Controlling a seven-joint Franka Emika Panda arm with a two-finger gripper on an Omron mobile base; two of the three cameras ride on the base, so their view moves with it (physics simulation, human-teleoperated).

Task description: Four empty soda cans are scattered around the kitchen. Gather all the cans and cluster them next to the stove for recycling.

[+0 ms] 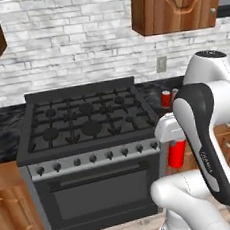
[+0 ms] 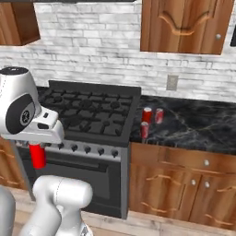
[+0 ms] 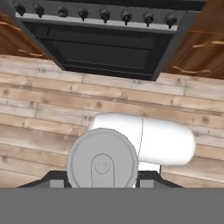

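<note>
The jaws gripped a plain bright red soda can (image 2: 38,156) with a silvery top (image 3: 102,158), in front of the black gas stove (image 2: 90,113). Three darker red cans (image 2: 146,115) stood clustered on the black marble tabletop (image 2: 193,124) beside it.

A red soda can (image 1: 177,153) hangs under the white hand, beside the stove (image 1: 89,140); three more cans (image 1: 166,98) stand on the counter (image 1: 0,131).

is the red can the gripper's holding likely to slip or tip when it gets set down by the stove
The red soda can hangs upright in the gripper, so it probably lands on its flat base. Tall and narrow, it may tip if nudged. Its smooth wall looks slippery. The three cans beside the stove stand close together.
</note>
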